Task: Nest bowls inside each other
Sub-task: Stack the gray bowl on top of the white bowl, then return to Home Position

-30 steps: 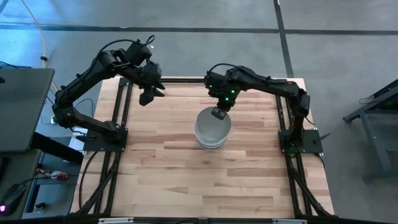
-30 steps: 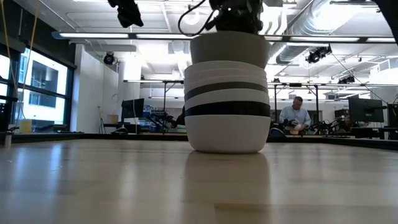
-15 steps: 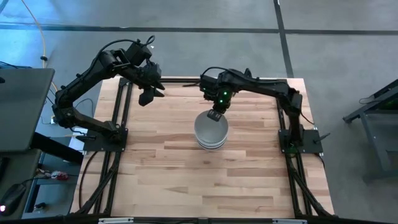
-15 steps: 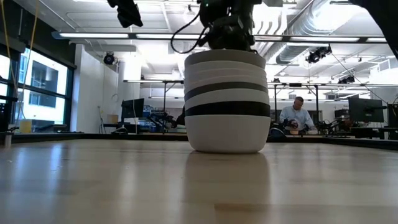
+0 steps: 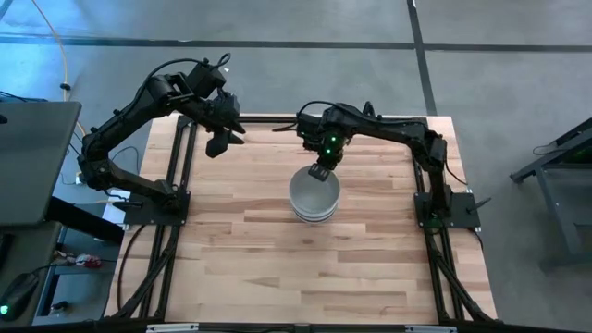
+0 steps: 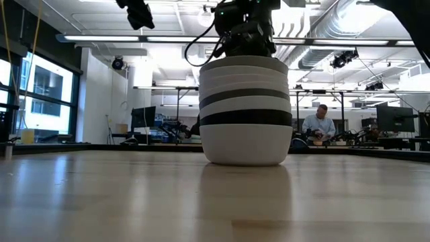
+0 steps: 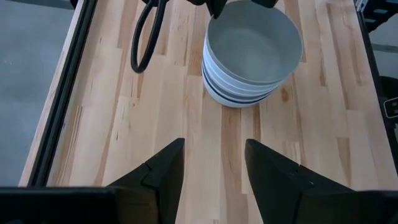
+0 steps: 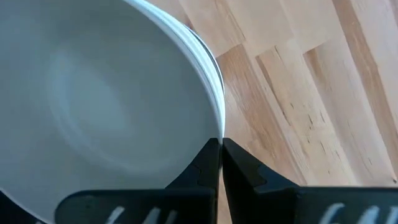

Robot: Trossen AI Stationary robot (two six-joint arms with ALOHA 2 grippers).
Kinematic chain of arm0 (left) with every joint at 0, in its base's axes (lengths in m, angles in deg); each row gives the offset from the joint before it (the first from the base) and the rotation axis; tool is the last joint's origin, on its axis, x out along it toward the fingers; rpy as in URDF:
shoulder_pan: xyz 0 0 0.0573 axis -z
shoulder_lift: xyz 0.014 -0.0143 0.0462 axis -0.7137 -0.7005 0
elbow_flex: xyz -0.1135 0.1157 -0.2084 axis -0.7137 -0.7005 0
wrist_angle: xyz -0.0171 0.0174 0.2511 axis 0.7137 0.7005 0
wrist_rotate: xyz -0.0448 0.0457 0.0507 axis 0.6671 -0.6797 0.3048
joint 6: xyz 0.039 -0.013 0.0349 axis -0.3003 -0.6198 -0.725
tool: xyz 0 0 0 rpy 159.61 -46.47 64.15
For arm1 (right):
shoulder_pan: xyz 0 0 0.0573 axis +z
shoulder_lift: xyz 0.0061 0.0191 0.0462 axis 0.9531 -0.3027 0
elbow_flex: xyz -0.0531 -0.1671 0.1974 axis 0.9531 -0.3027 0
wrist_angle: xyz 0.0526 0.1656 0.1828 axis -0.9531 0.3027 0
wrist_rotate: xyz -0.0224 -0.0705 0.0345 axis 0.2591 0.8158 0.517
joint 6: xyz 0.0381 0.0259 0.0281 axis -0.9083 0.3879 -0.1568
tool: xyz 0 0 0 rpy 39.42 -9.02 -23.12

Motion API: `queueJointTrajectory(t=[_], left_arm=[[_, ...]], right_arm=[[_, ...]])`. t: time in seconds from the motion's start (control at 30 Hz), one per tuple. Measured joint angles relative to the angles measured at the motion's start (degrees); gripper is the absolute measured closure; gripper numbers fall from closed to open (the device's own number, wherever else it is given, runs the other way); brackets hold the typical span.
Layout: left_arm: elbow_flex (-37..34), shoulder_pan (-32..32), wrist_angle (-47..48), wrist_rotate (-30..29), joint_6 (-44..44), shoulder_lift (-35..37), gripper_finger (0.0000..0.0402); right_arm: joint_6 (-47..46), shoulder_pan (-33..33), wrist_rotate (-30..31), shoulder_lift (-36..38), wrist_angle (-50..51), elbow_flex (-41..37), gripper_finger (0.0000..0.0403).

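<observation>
Right fingers (image 8: 219,163) pinch top bowl's (image 8: 93,93) rim.

The right end effector (image 8: 219,149) has its two dark fingers (image 8: 202,171) pinched together on the rim of the top white bowl (image 8: 93,93); more white rims show stacked beneath it, over the wooden desk (image 8: 323,81)

Right end effector (image 8: 220,163) pinched; left (image 7: 212,169) spread, aloft.
</observation>
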State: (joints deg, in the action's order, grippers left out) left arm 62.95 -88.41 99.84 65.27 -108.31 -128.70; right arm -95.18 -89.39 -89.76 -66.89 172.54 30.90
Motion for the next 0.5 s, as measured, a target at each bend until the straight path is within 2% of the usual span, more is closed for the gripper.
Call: queueJointTrajectory(t=[0.13,0.5], left_arm=[[0.0,0.0,0.0,0.0,-0.01,0.0,0.0243],[-0.02,0.0,-0.04,0.0,-0.01,0.0,0.0243]], right_arm=[[-0.46,-0.02,-1.87,0.0,-1.62,0.0,0.039],[0.53,0.02,-3.15,0.0,-3.39,0.0,0.0284]])
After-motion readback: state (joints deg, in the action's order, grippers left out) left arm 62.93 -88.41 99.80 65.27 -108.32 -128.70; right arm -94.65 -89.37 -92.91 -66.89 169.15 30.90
